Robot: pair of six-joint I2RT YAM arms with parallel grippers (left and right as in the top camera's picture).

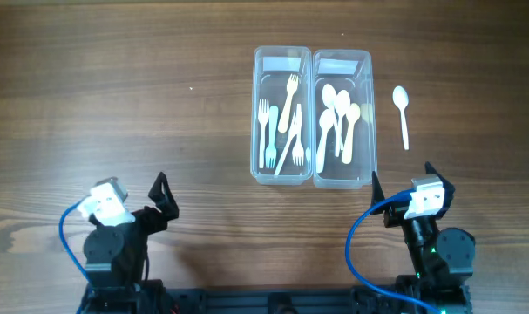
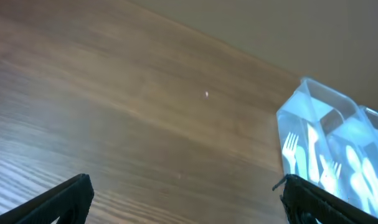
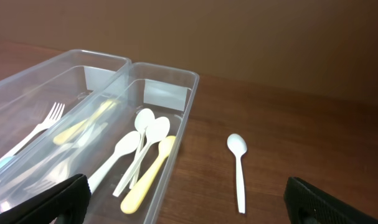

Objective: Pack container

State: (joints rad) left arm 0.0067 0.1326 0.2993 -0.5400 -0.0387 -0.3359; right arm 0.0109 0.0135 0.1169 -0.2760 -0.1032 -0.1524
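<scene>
Two clear plastic containers stand side by side on the wooden table. The left container holds several plastic forks. The right container holds several plastic spoons. One white spoon lies loose on the table right of the containers. My left gripper is open and empty near the front left. My right gripper is open and empty, just in front of the right container.
The containers also show at the right edge of the left wrist view. Both arm bases with blue cables sit at the table's front edge.
</scene>
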